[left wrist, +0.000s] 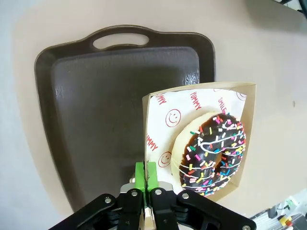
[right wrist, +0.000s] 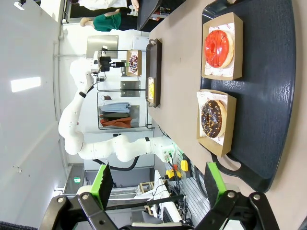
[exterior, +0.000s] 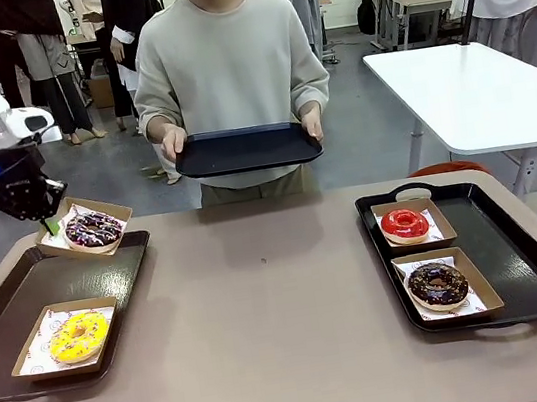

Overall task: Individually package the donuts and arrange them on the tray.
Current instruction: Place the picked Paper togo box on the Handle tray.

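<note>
My left gripper [exterior: 50,223] is shut on the left edge of a cardboard box [exterior: 99,203] that holds the purple-dark sprinkled donut [exterior: 94,229], held tilted above the far corner of the left tray [exterior: 20,299]. The left wrist view shows the green pads [left wrist: 140,176] pinching the box wall [left wrist: 201,88], with the donut [left wrist: 213,153] inside. A yellow donut [exterior: 79,337] lies boxed on the left tray. The red donut [exterior: 404,224] and the chocolate donut [exterior: 438,285] sit boxed on the right tray [exterior: 521,264]. My right gripper [right wrist: 159,184] is open, clear of that tray [right wrist: 268,96], holding nothing.
A person stands at the far side and holds another dark tray [exterior: 248,148] with both hands above the table edge. A white table [exterior: 474,89] stands at the back right. Bare tabletop [exterior: 273,301] lies between the two trays.
</note>
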Controlling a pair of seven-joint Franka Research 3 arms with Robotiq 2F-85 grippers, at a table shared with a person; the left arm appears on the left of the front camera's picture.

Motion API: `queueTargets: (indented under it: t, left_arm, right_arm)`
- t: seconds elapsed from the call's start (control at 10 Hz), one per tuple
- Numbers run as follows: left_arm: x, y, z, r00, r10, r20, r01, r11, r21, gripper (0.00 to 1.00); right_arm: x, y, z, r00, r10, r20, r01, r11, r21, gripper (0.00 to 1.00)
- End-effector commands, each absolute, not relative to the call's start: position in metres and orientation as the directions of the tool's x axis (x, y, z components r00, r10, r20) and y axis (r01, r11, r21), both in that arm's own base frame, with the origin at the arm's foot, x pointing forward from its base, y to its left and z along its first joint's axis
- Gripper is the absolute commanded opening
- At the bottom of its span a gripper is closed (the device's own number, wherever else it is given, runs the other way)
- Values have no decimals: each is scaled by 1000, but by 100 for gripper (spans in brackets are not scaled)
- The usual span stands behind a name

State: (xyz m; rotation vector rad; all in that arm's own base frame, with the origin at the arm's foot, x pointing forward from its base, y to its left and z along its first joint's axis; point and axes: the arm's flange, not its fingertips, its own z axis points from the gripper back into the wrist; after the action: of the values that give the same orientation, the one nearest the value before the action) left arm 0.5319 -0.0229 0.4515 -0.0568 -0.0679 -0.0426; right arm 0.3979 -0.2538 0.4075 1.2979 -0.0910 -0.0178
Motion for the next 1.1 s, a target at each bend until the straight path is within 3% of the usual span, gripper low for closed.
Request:
queueTargets:
  t: [0.0,0.3,1.0]
  left_arm:
    - [533,-27,427,992,-53,113,64,993,-96,1]
    - [544,-27,398,996,-44,83,53,993,-107,1]
    - [543,-28,393,997,-29,66,35,996,-80,1]
  right_arm:
    - [396,-252,409,996,-74,53,-30,277,960,100]
    - [396,-252,409,996,-74,53,-30,277,960,100]
    - [396,-252,409,996,-74,53,-30,277,960,100]
